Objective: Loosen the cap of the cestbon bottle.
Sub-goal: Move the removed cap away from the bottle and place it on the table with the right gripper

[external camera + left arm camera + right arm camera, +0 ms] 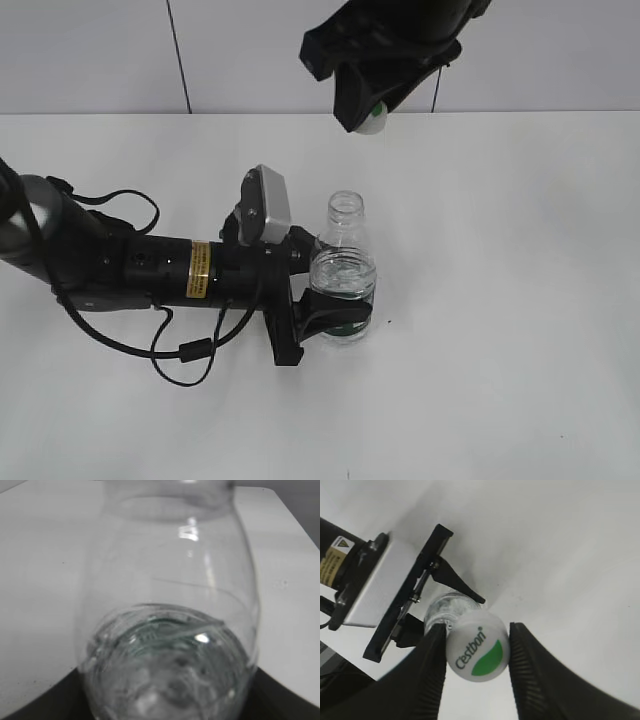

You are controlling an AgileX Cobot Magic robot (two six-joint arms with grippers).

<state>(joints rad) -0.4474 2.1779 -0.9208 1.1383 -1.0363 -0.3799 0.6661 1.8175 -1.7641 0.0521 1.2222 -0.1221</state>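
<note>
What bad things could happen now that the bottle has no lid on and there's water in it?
1. The cestbon bottle stands open with water inside, held only by the left tool. If that tool jerks or lets go, it might tip and spill on the table.
2. The cap is pinched between the fingers of the right tool, high above the table. If the grip slips, it may fall and roll away.

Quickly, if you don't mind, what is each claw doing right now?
Left claw: closed around the bottle.
Right claw: closed on the cap, lifted off the bottle.
</note>
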